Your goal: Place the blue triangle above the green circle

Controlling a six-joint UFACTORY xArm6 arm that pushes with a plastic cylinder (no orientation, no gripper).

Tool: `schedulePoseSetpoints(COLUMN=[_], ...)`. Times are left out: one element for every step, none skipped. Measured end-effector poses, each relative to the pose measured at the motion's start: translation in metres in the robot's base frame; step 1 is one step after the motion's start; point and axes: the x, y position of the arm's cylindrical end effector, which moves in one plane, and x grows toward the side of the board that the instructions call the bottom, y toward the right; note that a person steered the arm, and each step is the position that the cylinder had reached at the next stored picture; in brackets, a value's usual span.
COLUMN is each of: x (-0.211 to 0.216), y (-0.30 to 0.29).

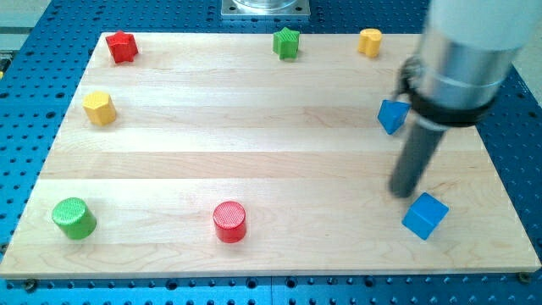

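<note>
The blue triangle lies near the view's right edge of the wooden board, partly behind the arm's body. The green circle stands at the view's bottom left corner. My tip is moving just over the board at the right, below the blue triangle and just up and left of a blue cube. It touches neither that I can see. The tip is far to the right of the green circle.
A red star sits at the top left, a green star at the top middle, a yellow cylinder at the top right. A yellow hexagon is at the left, a red circle at the bottom middle.
</note>
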Motion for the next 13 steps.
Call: schedulePoseSetpoints(x=[-0.038,-0.088,-0.104,-0.108,-0.105,-0.091,-0.085,-0.085,-0.085,-0.07,-0.057,-0.049,-0.015], y=[0.064,0.057,0.021,-0.038,-0.129,-0.091,-0.141,-0.211,-0.255,-0.327,-0.326,-0.365,-0.365])
